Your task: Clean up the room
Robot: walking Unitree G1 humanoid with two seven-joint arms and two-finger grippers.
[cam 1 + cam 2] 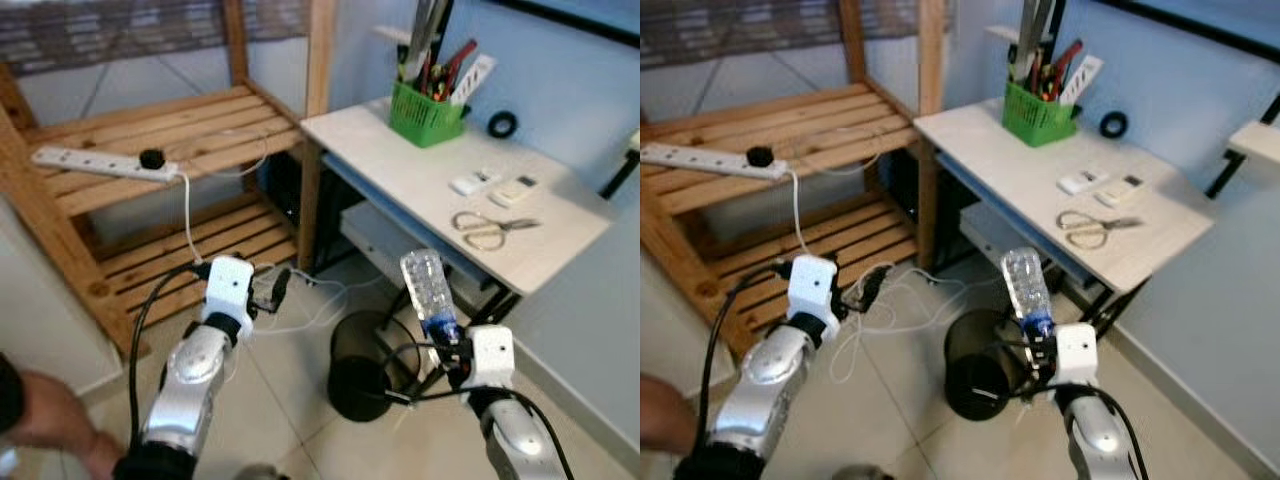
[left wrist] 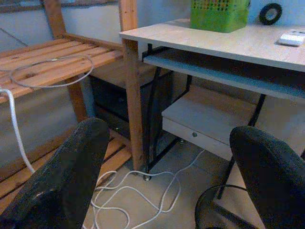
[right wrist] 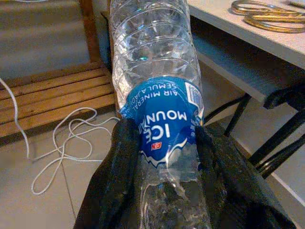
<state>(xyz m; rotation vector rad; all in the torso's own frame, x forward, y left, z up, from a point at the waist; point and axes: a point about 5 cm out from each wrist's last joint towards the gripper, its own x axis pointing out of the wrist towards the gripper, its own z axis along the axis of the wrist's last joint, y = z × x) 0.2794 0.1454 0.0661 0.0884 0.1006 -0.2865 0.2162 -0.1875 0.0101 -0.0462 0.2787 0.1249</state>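
- Slatted wooden shelf rack [image 1: 170, 130] on the left, carrying a white power strip [image 1: 100, 163].
- Pale wooden table [image 1: 420, 170] beside it holds a green pen basket [image 1: 427, 112], scissors [image 1: 490, 228] and a black tape roll [image 1: 502, 124].
- Round black bin [image 1: 980, 375] stands on the tiled floor, just below the bottle.
- Left pincer [image 2: 167, 181] raised, fingers spread wide, facing tangled white cable [image 2: 138, 200].
- Right pincer [image 3: 162, 157] clamps a clear plastic bottle with blue label [image 3: 157, 71], upside down over the bin's edge.

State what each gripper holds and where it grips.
Right gripper clamps the clear plastic water bottle around its blue label. Left gripper is open, holding nothing.
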